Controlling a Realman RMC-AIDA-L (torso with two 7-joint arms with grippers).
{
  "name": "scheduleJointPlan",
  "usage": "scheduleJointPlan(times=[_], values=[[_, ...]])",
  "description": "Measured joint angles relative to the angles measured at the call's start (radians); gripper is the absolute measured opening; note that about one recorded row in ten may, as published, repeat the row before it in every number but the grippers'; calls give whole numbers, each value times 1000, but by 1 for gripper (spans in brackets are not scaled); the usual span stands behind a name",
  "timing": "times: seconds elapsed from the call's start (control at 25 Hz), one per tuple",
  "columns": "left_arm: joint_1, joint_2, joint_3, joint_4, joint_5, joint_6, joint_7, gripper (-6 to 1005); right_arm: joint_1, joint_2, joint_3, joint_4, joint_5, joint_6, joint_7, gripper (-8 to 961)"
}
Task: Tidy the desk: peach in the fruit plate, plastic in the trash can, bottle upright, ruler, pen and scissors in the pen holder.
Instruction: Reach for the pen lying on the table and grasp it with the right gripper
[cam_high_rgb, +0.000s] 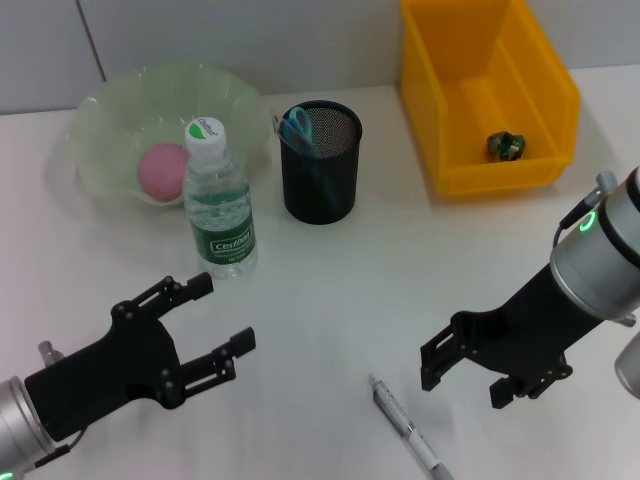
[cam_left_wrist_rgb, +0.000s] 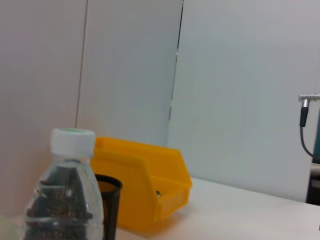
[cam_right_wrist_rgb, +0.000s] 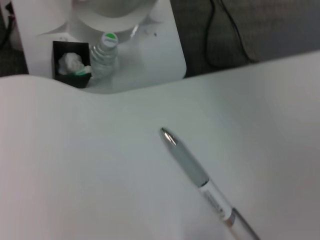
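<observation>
The pen lies flat on the desk, nearest; right gripper is spread wide just beside it, prob. to grab it; left gripper spread, empty, near the upright bottle.

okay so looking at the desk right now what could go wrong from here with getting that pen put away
The pen lies flat near the table's front edge, so the open right gripper might nudge it off. The mesh pen holder already holds scissors, which could block the pen. The upright water bottle stands close beside the holder and might get tipped.
</observation>
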Motion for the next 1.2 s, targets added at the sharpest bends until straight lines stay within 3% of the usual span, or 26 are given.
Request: scheduleJointPlan(times=[0.24,0.72,1.2], values=[[-4,5,44,6,7,-6,-16,832,16,-1,-30,24,6,7,-85,757],[-30,7,50,11,20,-39,-52,832,120,0,31,213,23,48,-286,757],[-53,7,52,49,45,-67,-107,832,160,1,28,275,37,53,-376,757]])
